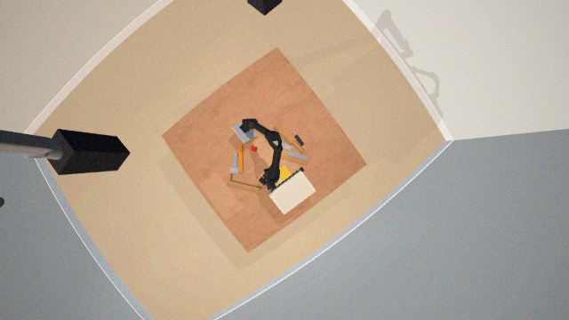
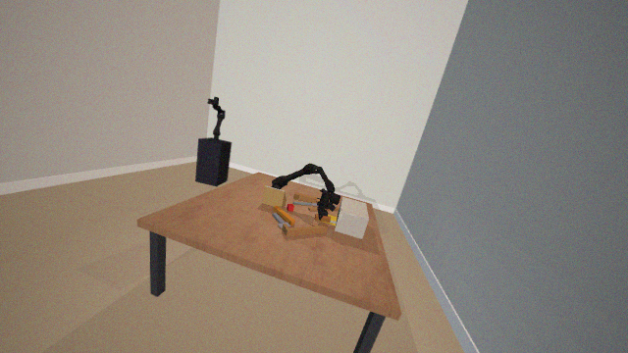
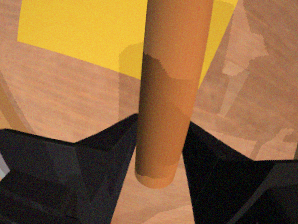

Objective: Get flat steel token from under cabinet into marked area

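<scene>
The cream cabinet (image 1: pixel 292 192) (image 2: pixel 352 219) stands on the table. The marked area (image 1: pixel 284 172) (image 3: pixel 75 35) is a yellow patch in front of it. My gripper (image 1: pixel 269 184) (image 2: pixel 322 215) (image 3: pixel 160 121) is shut on a round orange-brown handle (image 3: pixel 172 75) and holds it close to the cabinet's front, near one end of it. The handle crosses over the yellow patch in the wrist view; its far end is out of that view. A small pale patch (image 1: pixel 278 181) shows at the yellow area's edge, too small to identify. I cannot make out the steel token; the vent slots are hidden.
A red cube (image 1: pixel 253 148) (image 2: pixel 290 208) and an orange bar (image 1: pixel 240 158) (image 2: pixel 285 216) lie beyond the area. An angled brown piece (image 1: pixel 245 185) (image 2: pixel 306 231) lies beside the cabinet. Wooden strips, a grey bar (image 1: pixel 297 156) and a dark block (image 1: pixel 299 140) lie across from them.
</scene>
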Robot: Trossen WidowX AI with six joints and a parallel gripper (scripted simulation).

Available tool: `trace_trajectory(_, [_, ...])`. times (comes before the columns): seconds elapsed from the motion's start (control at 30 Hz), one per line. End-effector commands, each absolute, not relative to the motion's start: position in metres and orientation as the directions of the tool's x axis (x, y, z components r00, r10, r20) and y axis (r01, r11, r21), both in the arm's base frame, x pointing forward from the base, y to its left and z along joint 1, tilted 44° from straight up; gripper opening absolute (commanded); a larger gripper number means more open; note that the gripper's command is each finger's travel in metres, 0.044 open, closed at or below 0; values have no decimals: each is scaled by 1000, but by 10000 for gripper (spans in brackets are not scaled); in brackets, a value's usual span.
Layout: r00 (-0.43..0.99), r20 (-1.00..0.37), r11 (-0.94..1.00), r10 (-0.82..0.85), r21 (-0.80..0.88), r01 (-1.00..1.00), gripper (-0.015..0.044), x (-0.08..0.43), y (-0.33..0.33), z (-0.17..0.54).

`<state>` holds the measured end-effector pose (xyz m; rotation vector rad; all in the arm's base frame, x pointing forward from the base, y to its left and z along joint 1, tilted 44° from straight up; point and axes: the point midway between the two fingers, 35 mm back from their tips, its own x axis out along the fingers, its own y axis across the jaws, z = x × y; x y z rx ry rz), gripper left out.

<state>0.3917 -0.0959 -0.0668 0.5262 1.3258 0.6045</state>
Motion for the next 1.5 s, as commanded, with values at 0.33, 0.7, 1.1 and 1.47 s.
trace_trajectory(0.33, [137, -720, 733, 680, 672, -107, 0, 384, -93, -67])
trace_trajectory(0.7, [137, -720, 733, 680, 672, -106, 0, 373, -93, -69])
trace_trajectory(1.1, [136, -721, 733, 680, 672, -106, 0, 361, -93, -72])
trace_trajectory(1.47, [136, -721, 733, 680, 672, -106, 0, 350, -93, -74])
